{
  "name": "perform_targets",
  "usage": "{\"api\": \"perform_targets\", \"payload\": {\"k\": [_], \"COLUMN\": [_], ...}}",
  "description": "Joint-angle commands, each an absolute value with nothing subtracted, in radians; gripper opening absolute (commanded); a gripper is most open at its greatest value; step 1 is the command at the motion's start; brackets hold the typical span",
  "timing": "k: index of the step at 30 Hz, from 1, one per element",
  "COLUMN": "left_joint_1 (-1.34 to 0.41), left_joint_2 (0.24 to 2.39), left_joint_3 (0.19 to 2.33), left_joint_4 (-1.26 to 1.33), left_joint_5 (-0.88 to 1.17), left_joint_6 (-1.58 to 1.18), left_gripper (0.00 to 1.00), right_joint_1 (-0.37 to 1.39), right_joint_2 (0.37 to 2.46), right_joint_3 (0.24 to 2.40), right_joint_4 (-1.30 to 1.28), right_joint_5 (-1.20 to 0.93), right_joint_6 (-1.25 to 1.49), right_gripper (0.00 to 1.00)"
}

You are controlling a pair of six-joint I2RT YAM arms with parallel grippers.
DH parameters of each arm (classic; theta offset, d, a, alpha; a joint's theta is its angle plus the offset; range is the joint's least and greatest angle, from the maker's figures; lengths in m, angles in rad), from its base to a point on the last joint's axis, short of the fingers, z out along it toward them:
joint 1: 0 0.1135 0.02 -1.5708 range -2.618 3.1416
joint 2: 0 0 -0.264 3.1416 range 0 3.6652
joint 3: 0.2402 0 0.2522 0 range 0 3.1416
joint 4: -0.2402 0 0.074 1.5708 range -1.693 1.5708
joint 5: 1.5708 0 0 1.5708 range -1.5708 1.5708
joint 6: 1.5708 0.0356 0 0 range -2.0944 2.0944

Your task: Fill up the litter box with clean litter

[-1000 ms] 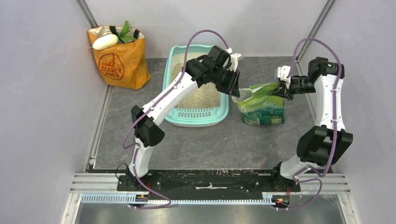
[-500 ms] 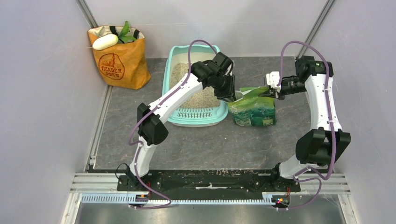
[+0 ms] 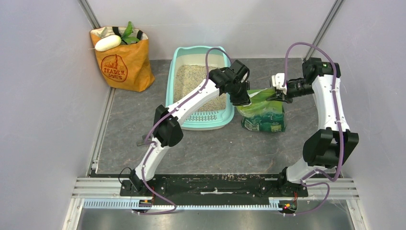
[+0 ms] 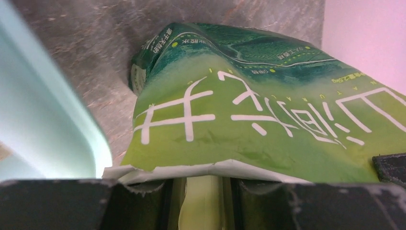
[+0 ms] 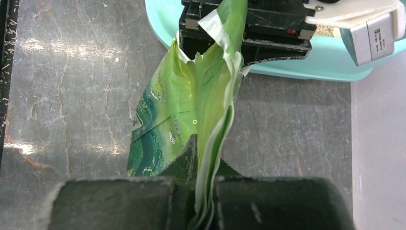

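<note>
The mint-teal litter box lies at the back centre, with beige litter spread inside and its grate step at the near end. A green printed bag stands just right of it. My left gripper is shut on a pale green object by the bag's torn top edge at its left corner, next to the box rim. My right gripper is shut on the same top edge at the right. The right wrist view shows the bag pinched between the jaws. What is inside the bag is hidden.
An orange paper grocery bag with a white item and green leaves stands at the back left against the wall. Grey walls close in on the left, back and right. The marbled grey floor stretches from the box to the arm bases.
My left gripper has moved down at the bag's top left corner. My right gripper has shifted left with the bag, which now stands closer to the box.
</note>
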State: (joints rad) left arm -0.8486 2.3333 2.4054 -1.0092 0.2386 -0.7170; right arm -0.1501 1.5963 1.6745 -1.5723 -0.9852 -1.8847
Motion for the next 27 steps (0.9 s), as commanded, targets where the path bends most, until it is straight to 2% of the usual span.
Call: {"api": "perform_targets", "payload": {"k": [1, 3, 10, 15, 27], "left_joint_1": [-0.839, -0.835, -0.82, -0.788, -0.675], "left_joint_2": [2.38, 2.337, 2.297, 2.213, 2.086], "left_joint_3": [2.223, 2.131, 2.024, 1.806, 1.703], "left_joint_4": [-0.799, -0.65, -0.333, 0.101, 0.175], "left_joint_5": [0.449, 0.561, 0.838, 0.944, 0.98], "left_joint_6": [-0.779, -0.816, -0.924, -1.128, -1.181], "left_gripper": [0.02, 0.02, 0.02, 0.02, 0.02], "right_joint_1": [-0.147, -0.147, -0.15, -0.174, -0.257], "right_joint_2": [1.577, 1.583, 1.598, 1.591, 1.585], "right_joint_3": [1.722, 1.729, 1.749, 1.747, 1.756], "right_joint_4": [-1.692, -1.687, -1.663, -1.662, -1.64], "right_joint_5": [-1.113, -1.109, -1.107, -1.092, -1.106], "right_joint_6": [-1.87, -1.858, -1.825, -1.816, -1.796], "right_gripper": [0.0, 0.0, 0.0, 0.0, 0.0]}}
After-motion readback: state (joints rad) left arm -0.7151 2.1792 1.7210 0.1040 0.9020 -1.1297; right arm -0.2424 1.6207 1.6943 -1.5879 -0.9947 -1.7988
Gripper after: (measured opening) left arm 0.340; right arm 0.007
